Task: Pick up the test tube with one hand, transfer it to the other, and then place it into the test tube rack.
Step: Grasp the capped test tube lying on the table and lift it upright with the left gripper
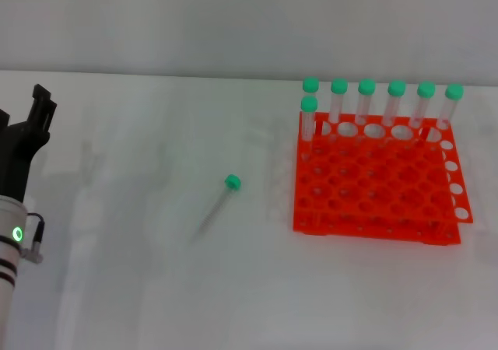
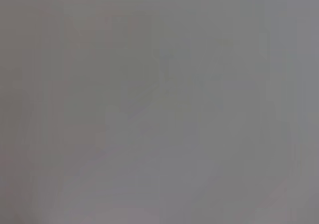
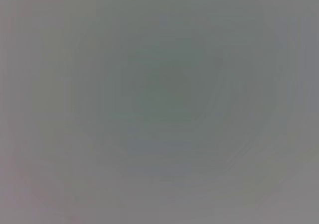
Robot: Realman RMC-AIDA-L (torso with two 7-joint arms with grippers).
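The test tube (image 1: 219, 204) lies on its side on the white table, left of centre, with its green cap (image 1: 232, 182) pointing to the far right. The orange-red test tube rack (image 1: 375, 185) stands to its right. Several identical green-capped tubes (image 1: 367, 101) stand upright along the rack's far row and far-left corner. My left gripper (image 1: 22, 113), black on a white arm with a green ring light, hovers at the far left edge, well away from the tube, open and empty. My right gripper is out of view. Both wrist views show only plain grey.
The table's far edge (image 1: 156, 75) meets a pale wall. Most of the rack's front holes (image 1: 366, 202) hold nothing. Bare table surface (image 1: 140, 288) lies between my left arm and the tube.
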